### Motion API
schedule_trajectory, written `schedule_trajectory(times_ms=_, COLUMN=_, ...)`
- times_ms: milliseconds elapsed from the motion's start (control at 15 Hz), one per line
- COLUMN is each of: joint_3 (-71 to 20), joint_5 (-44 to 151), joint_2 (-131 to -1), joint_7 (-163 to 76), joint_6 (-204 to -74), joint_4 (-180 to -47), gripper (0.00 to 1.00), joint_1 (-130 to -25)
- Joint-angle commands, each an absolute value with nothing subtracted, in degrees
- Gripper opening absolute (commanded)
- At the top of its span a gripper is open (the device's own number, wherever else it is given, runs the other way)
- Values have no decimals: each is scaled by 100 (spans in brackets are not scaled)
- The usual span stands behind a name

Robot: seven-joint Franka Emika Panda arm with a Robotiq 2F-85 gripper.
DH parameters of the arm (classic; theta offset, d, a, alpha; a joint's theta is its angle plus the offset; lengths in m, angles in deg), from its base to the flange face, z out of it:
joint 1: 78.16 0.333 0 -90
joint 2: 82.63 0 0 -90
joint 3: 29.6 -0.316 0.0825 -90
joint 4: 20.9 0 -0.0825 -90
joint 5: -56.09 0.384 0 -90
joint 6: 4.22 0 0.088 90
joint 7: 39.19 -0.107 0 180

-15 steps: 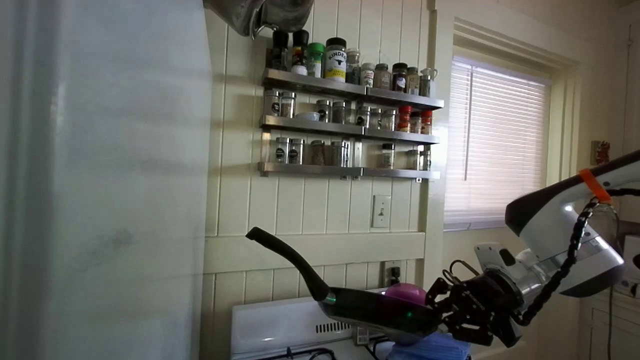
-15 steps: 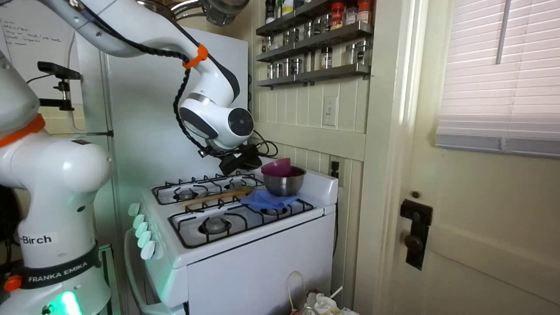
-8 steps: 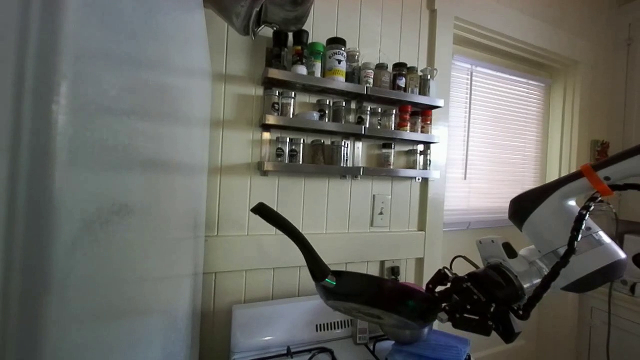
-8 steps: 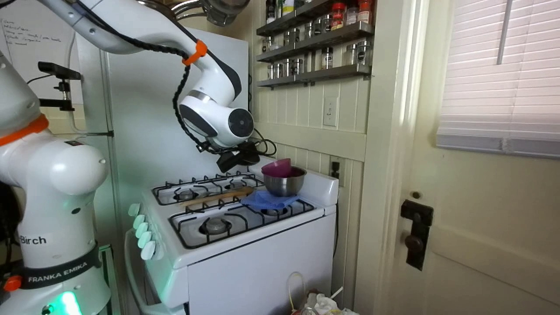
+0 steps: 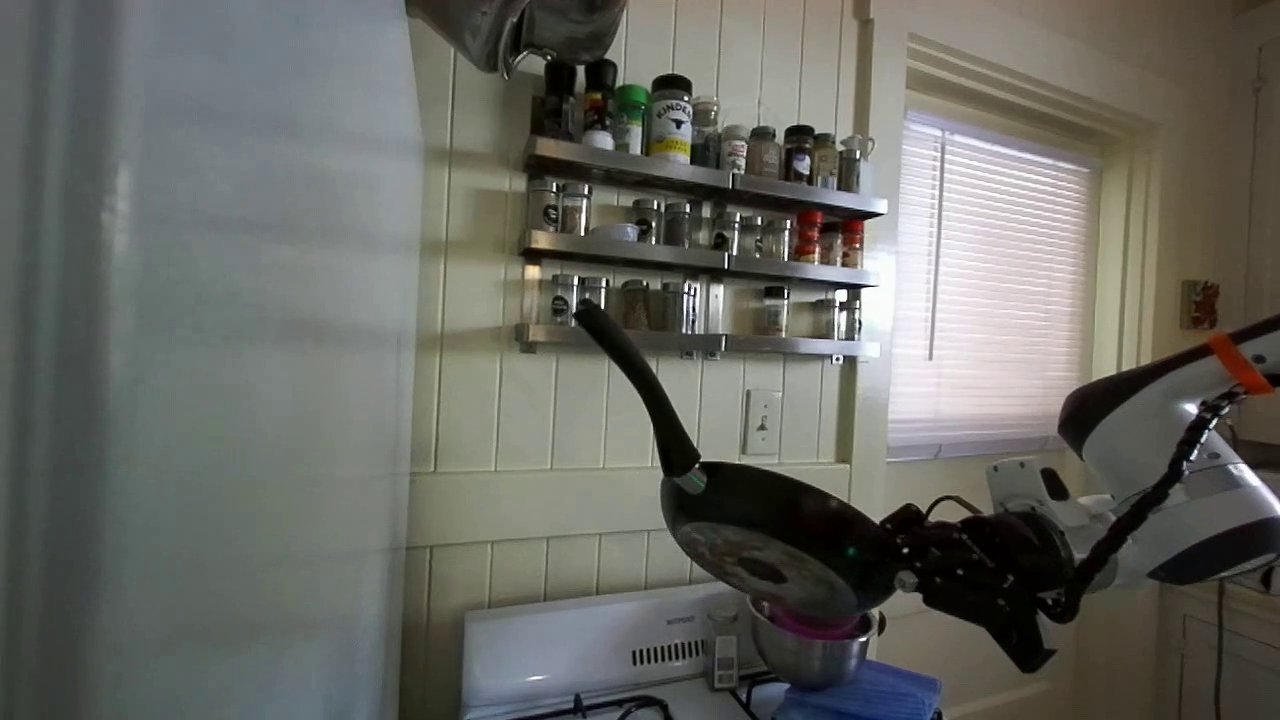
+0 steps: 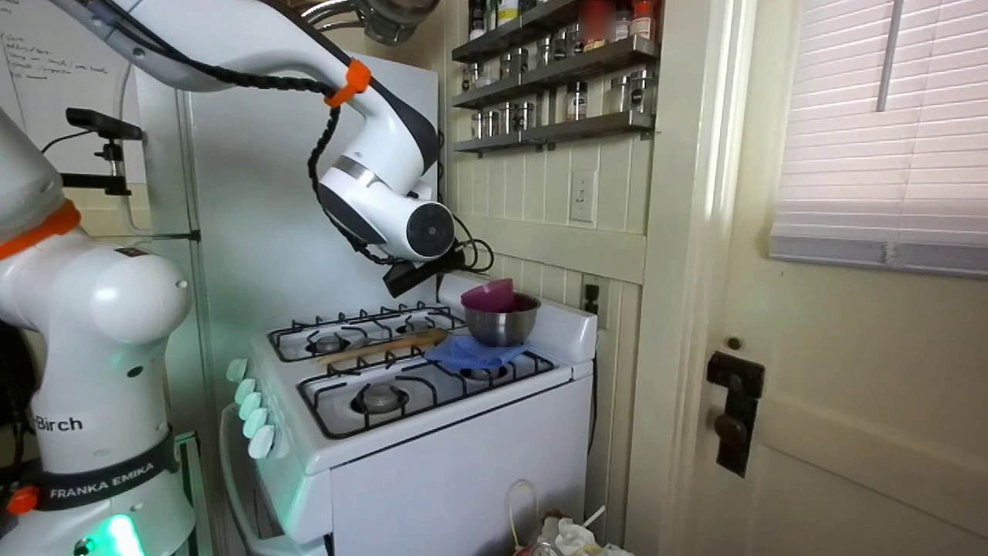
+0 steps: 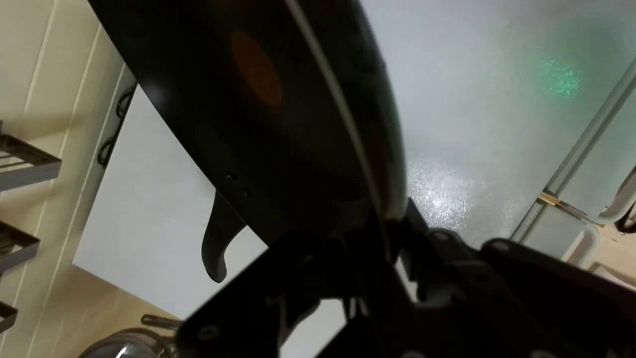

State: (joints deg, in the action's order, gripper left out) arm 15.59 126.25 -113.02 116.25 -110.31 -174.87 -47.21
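In an exterior view, L to R: fridge point(image 5: 210, 360) takes up the left edge. Stove point(image 5: 575, 650) next, three-tier spice rack point(image 5: 625, 248) above it, small grey device point(image 5: 722, 655) by its back. Frying pan point(image 5: 770, 540) is held in the air over the stove's surface point(image 5: 688, 692), tilted, underside toward the camera, handle point(image 5: 645, 390) angled up-left, tip overlapping the bottom tier. Past the pan's lower edge: pink bowl point(image 5: 817, 628) inside a steel bowl point(image 5: 815, 662), blue cloth point(image 5: 862, 694) at its base. End effector point(image 5: 898, 550) is at the pan's right: jaws nearly together, clamped on the rim, side away from the handle. Wrist view backs that up, rim running down between the jaws; exact contact too dark to read. Window blind point(image 5: 990, 280) up behind, arm point(image 5: 1160, 460) in from the far right, orange band point(image 5: 1240, 364) on it.
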Motion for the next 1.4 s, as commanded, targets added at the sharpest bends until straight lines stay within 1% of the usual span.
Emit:
schedule_trajectory(times_ms=0, joint_3=1903, joint_5=12840, joint_2=-11682, joint_7=11861, joint_6=-10540, joint_4=-17419, gripper=2, joint_1=-4503)
schedule_trajectory(times_ms=333, joint_3=2118, joint_5=12848, joint_2=-12072, joint_7=11860, joint_6=-10437, joint_4=-17351, gripper=2, joint_1=-4356)
schedule_trajectory(times_ms=733, joint_3=2117, joint_5=13019, joint_2=-12574, joint_7=11860, joint_6=-10664, joint_4=-17214, gripper=2, joint_1=-4229)
schedule_trajectory(times_ms=867, joint_3=1941, joint_5=12936, joint_2=-12294, joint_7=11835, joint_6=-10721, joint_4=-17112, gripper=2, joint_1=-4216)
schedule_trajectory(times_ms=933, joint_3=1348, joint_5=13248, joint_2=-11561, joint_7=11857, joint_6=-9806, joint_4=-17154, gripper=9, joint_1=-5314)
schedule_trajectory(times_ms=1333, joint_3=1243, joint_5=13245, joint_2=-11477, joint_7=11853, joint_6=-9884, joint_4=-17141, gripper=9, joint_1=-5249)
